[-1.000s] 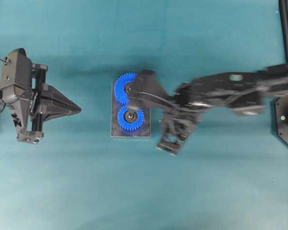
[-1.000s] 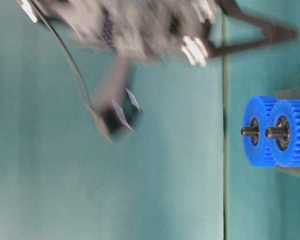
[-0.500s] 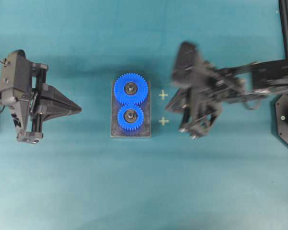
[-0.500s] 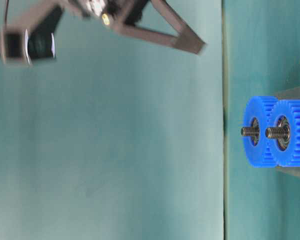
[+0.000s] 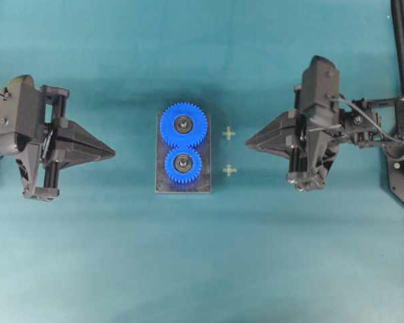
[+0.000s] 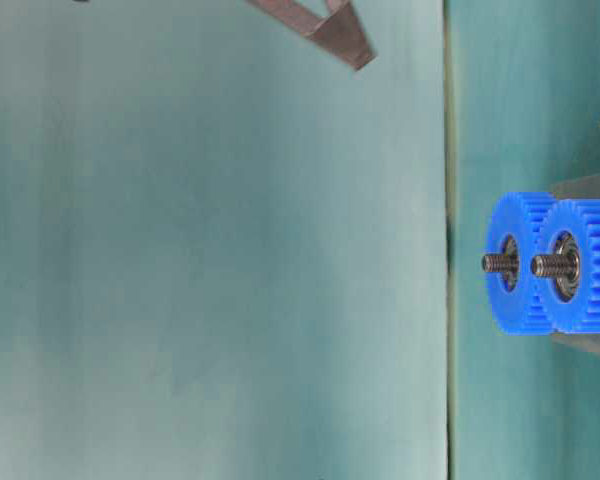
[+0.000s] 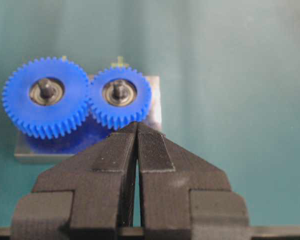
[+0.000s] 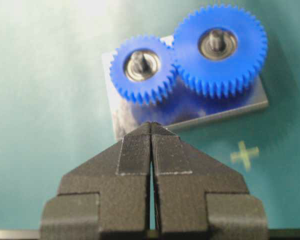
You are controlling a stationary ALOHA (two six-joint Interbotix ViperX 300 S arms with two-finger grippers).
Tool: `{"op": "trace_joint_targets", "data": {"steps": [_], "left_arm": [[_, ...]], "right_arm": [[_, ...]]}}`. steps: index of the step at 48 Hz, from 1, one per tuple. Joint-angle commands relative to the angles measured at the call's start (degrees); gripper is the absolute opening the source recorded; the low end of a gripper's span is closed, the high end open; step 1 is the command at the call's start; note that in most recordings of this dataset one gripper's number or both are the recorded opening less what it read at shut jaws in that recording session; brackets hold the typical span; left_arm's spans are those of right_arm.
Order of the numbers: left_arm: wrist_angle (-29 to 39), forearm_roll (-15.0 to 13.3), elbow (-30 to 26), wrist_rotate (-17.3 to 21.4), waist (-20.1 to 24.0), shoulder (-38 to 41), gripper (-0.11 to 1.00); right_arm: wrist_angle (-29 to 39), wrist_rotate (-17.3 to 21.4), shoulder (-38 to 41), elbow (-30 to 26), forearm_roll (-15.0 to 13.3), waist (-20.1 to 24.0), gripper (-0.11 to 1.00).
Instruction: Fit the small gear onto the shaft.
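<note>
Teal surface point(image 5: 202, 269) seen from overhead, with a robot arm at each side and two blue gears seated on a grey plate in the middle.

Both arms are kept well apart from the plate point(image 5: 159, 158): the left gripper point(image 5: 112, 154) is pointed at it from the left with its fingers point(image 7: 119, 155) pressed together on nothing, and the right gripper point(image 5: 248, 142) is pointed at it from the right, its fingers point(image 8: 137, 155) likewise closed and empty. The larger gear point(image 5: 183, 125) is set at the plate's far end. The small gear point(image 5: 183, 165) is found just beside it, teeth touching, seated flat on the plate around the shaft point(image 6: 540, 265), whose threaded silver tip is seen poking up through the gear's hub. Two pale cross marks point(image 5: 229, 134) are printed on the surface just right of the plate.
</note>
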Motion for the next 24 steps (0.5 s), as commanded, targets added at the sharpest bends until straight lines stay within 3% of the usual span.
{"op": "trace_joint_targets", "data": {"steps": [1, 11, 24], "left_arm": [[-0.53, 0.09, -1.49, 0.00, -0.09, -0.18, 0.00], [-0.53, 0.18, -1.67, -0.09, -0.09, 0.00, 0.00], [-0.62, 0.18, -1.85, -0.18, -0.09, 0.09, 0.00]], "right_arm": [[-3.08, -0.79, 0.70, -0.44, -1.49, 0.26, -0.01], [-3.16, -0.62, 3.52, -1.23, -2.02, 0.26, -0.01], [4.48, -0.62, 7.21, -4.83, -2.11, 0.18, -0.01]]}}
